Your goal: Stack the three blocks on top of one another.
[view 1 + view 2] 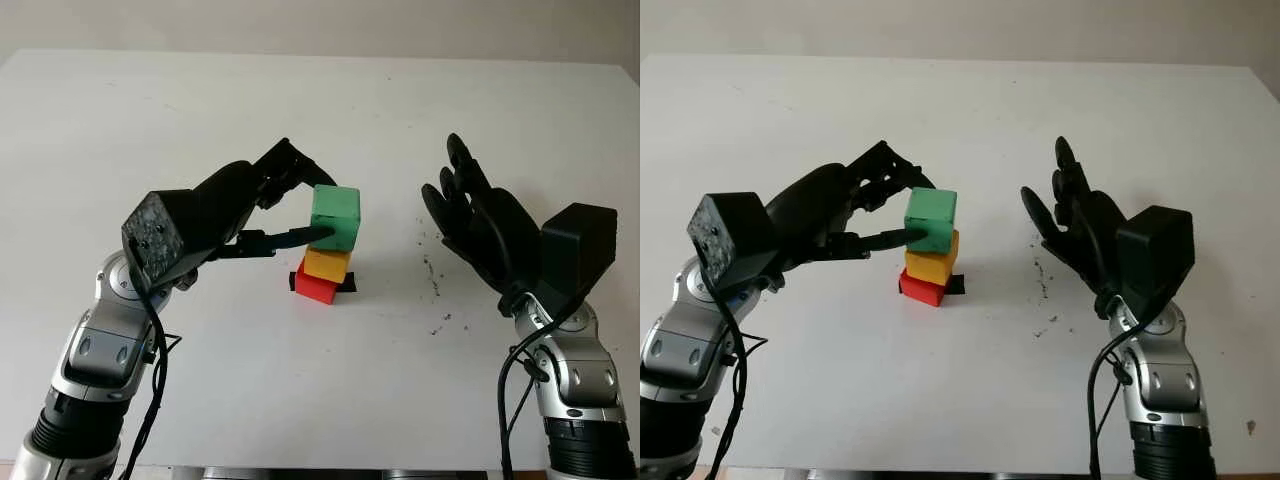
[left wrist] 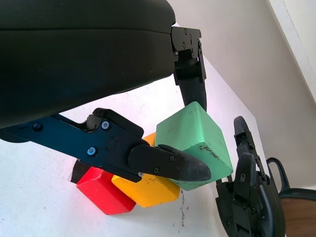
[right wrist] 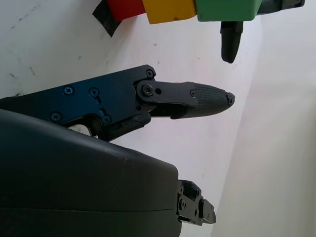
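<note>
Currently the white table carries the whole stack near its centre, with a scatter of dark specks to the robot's right of it.

Left hand — at work, reaching in from the stack's left side, fingers clamped on the green block: one finger along the near side face, the others at the far upper edge. Right hand — raised, holding nothing, open, well apart from the stack on its right.

Key relation: green block lies directly ahead of the left hand's fingertips, and sits atop the yellow block, offset slightly toward the right and far side; no clear long axis, roughly cubic. Left hand is the nearer by far. Judgement: release depends on whether green is seated flat — the left wrist view suggests contact with yellow, but a slight tilt cannot be ruled out.

Stack, top to bottom: green, largest, matte with small dark scuffs on one face; yellow, smaller, beneath it; red block at the base, touching the table. A black tape mark shows just under and beside the red block.

Task looks nearly complete — all three are in a column.
</note>
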`<state>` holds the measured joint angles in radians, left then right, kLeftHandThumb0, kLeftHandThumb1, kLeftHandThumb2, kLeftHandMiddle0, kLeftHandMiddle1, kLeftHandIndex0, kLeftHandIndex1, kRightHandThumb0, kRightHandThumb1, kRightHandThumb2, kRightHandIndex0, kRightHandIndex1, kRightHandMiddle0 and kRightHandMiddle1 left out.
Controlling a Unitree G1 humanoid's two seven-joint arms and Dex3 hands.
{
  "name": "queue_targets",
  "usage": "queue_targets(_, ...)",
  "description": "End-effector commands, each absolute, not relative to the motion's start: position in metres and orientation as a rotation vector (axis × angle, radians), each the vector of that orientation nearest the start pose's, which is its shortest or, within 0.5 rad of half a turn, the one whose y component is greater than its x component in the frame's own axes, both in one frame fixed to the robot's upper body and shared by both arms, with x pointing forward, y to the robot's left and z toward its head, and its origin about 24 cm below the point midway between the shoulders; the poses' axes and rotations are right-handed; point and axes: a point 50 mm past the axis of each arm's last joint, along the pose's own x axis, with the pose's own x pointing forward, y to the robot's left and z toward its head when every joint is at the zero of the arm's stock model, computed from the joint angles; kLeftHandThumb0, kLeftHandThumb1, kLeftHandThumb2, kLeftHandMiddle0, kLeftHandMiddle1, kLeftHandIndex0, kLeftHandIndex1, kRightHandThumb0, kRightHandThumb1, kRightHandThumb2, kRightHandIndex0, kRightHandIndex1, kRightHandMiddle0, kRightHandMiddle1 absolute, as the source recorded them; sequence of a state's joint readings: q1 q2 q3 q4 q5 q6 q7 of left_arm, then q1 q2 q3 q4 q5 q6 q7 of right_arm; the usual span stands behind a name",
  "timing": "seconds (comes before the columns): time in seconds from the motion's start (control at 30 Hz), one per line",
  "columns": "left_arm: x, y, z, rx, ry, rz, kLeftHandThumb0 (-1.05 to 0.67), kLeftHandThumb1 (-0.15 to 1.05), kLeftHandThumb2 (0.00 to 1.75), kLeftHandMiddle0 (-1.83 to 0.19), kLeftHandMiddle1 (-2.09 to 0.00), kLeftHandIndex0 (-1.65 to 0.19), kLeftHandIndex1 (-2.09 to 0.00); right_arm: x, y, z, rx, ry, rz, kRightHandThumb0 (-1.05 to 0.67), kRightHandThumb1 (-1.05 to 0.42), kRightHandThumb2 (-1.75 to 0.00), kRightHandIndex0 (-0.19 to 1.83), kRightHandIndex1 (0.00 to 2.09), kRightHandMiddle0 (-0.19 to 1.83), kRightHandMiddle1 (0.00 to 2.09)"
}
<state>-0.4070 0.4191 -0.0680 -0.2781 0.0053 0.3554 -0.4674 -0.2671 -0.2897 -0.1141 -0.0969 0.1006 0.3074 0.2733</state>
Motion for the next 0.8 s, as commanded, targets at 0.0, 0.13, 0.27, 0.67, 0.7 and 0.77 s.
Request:
queue_targets(0.0, 0.2919, 0.1497, 0.177, 0.507, -0.203, -0.536, -0.49, 1.05, 0.26, -0.13, -0.05, -0.18, -1.73, 0.2975, -0.1975, 0.1242, -0.197, -0.069, 0.205, -0.67, -1.05, -0.42, -0.19, 0.0, -0.19, 0.02)
queue_targets(0.13, 0.2918, 0.1497, 0.1767, 0.5, -0.201, -0.544, -0.5, 1.05, 0.21, -0.12, -0.05, -0.13, -1.69, 0.2976, -0.1971, 0.1242, -0.205, -0.071, 0.206, -0.67, -1.05, -0.42, -0.19, 0.0, -0.19, 0.02)
queue_targets(0.27, 0.2917, 0.1505, 0.1766, 0.489, -0.194, -0.562, -0.48, 1.05, 0.16, -0.09, -0.04, -0.08, -1.67, 0.2972, -0.197, 0.1246, -0.204, -0.071, 0.204, -0.66, -1.05, -0.42, -0.19, 0.0, -0.19, 0.02)
queue_targets(0.67, 0.2867, 0.151, 0.1784, 0.52, -0.244, -0.592, -0.45, 1.04, 0.06, 0.04, -0.05, 0.0, -0.59, 0.2969, -0.1969, 0.1238, -0.216, -0.082, 0.205, -0.66, -1.05, -0.42, -0.19, 0.0, -0.19, 0.03)
queue_targets(0.7, 0.2861, 0.1511, 0.1783, 0.519, -0.251, -0.596, -0.45, 1.04, 0.06, 0.04, -0.05, 0.0, -0.53, 0.297, -0.197, 0.1237, -0.216, -0.081, 0.205, -0.66, -1.05, -0.42, -0.19, 0.0, -0.19, 0.03)
queue_targets(0.77, 0.2848, 0.1512, 0.1784, 0.517, -0.265, -0.6, -0.45, 1.03, 0.05, 0.06, -0.05, -0.01, -0.36, 0.2972, -0.1968, 0.1237, -0.216, -0.077, 0.203, -0.66, -1.05, -0.42, -0.19, 0.0, -0.19, 0.01)
